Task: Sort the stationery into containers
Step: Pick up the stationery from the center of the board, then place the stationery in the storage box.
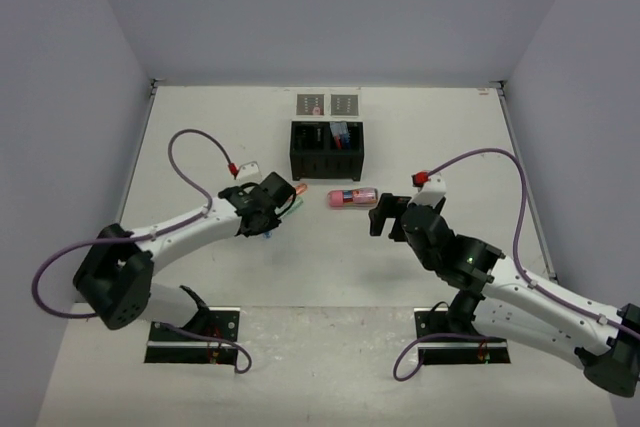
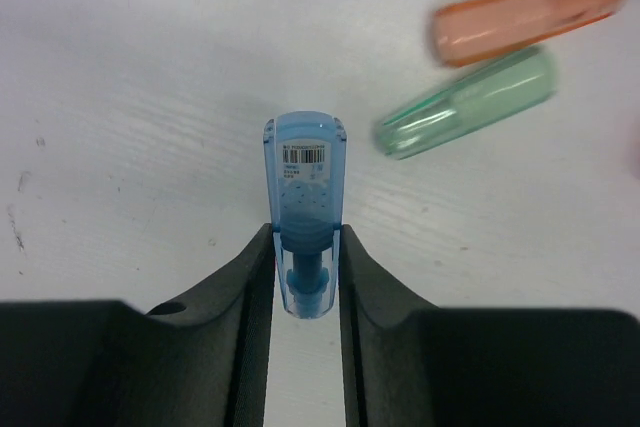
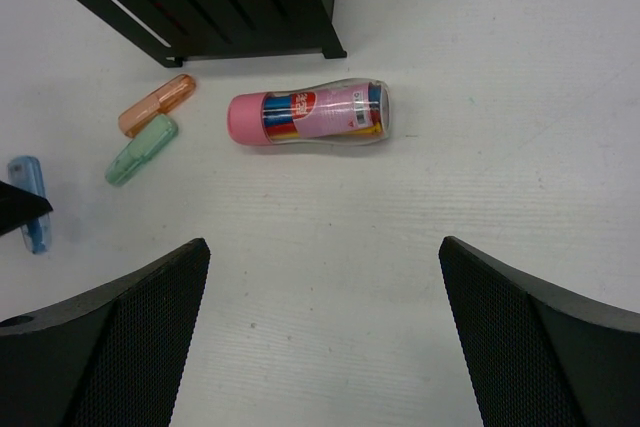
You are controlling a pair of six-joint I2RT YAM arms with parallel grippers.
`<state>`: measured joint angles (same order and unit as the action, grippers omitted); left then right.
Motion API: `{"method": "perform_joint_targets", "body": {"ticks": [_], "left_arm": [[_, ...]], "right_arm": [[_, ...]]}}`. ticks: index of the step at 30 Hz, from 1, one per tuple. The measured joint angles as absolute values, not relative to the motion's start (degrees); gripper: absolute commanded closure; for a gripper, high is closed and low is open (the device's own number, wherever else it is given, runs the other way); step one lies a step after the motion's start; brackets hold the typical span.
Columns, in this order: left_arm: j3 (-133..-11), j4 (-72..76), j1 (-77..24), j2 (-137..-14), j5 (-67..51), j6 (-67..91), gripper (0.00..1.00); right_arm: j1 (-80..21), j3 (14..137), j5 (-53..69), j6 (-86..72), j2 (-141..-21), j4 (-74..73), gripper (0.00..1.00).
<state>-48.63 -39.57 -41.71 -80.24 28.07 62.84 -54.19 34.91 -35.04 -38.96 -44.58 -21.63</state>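
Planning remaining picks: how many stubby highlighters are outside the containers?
3: blue highlighter gripped by the left end effector; orange highlighter and green highlighter side by side nearby. The left arm may hide more.

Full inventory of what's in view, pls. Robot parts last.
blue highlighter: 1, blue, held above table between left gripper's fingers
orange highlighter: 1, orange, near box's front-left corner
green highlighter: 1, green, beside the orange one
pink tube: 1, pink cap, lying in front of box
black box: 1, black, mid-table; blue and red items in right compartment, count unclear
trays: 2, light grey, behind box
table: 1, white
left gripper: shut on blue highlighter
right gripper: open, empty
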Motion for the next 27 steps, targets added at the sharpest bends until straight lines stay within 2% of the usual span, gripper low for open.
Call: {"method": "perform_joint_targets", "body": {"ticks": [4,7,12,18,23,27], "left_arm": [[-53.2,-32.5,-41.7,-73.4,31.1,52.7,1.00],[-59.6,-22.1,-41.0,-75.6,34.6,44.2,1.00],[-73.3,-5.3,-34.8,-88.7,32.3,34.9,1.00],[-95.1,0.3,-28.2,-109.0,27.9,30.2,1.00],[-101.8,0.9,-27.4,-117.2,25.6,28.3,1.00],[-102.5,1.1,-27.4,-120.0,24.5,27.8,1.00]], "right_arm": [[-54.2,33.9,-35.2,-39.0,-42.5,-21.5,0.01],[-54.2,33.0,-35.3,-39.0,-40.9,-21.4,0.01],[-54.2,32.4,-35.3,-38.6,-40.1,-20.9,0.01],[-54.2,32.4,-34.5,-37.8,-40.1,-19.6,0.01],[-54.1,32.3,-33.6,-37.1,-39.9,-18.7,0.01],[-54.1,32.2,-33.4,-36.9,-39.3,-18.4,0.01]]}}
